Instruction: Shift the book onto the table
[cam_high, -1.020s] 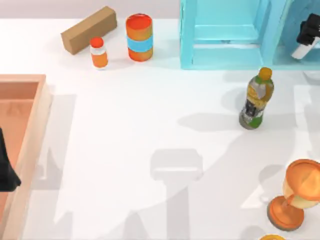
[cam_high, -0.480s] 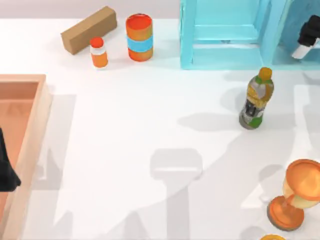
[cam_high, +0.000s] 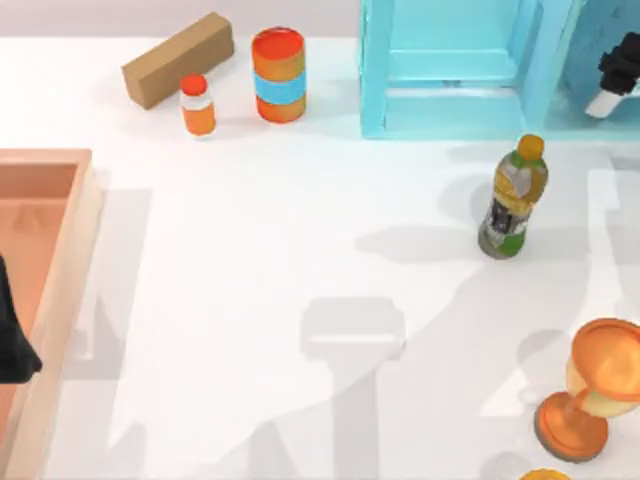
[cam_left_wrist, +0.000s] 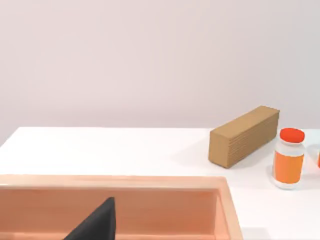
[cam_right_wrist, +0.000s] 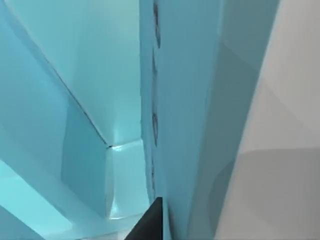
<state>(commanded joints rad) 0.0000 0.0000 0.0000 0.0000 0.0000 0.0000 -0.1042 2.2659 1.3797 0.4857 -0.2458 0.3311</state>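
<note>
Nudging our right gripper (cam_high: 612, 88) slightly right and toward the front at the blue shelf unit (cam_high: 455, 70) at the far right since a second ago, we're likely reaching for the book; claw state can't be told, left arm parked by the tray (cam_high: 50, 200).

Right arm (cam_high: 617, 70): black w/ white segment; left arm (cam_high: 14, 340): plain black.

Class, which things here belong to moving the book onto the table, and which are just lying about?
Job: table; right hand at the blue shelf unit; book not distinguishable.
Lying about: cardboard box, small orange bottle, orange can, green bottle, goblet, tray, left hand over it.
</note>
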